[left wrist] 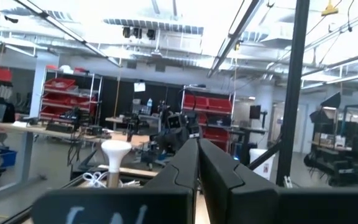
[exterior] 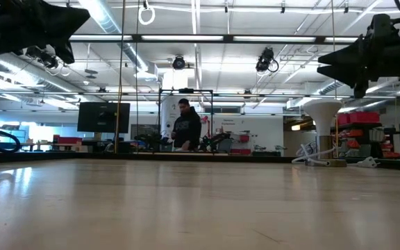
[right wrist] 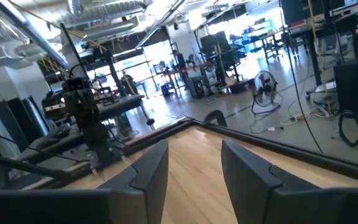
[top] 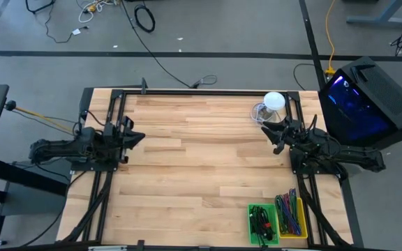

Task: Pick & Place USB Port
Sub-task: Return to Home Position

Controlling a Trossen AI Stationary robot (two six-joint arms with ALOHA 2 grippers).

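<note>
The USB port is out of view in every frame. My left gripper (top: 139,137) hovers over the table's left edge with its fingers shut together (left wrist: 197,146) and nothing between them; it points toward the table's right and slightly upward. My right gripper (top: 266,132) hovers over the right edge, near the far corner. It is open (right wrist: 194,149) and holds nothing, with bare wooden table (right wrist: 191,180) showing in the gap. In the low view both grippers (exterior: 82,17) (exterior: 323,64) hang high above the tabletop.
A green bin (top: 262,223) of dark cables and a yellow bin (top: 292,216) of coloured cables stand at the near right. A white lamp (top: 274,102) stands at the far right, just beyond my right gripper. A person (exterior: 186,125) stands in the room behind the table.
</note>
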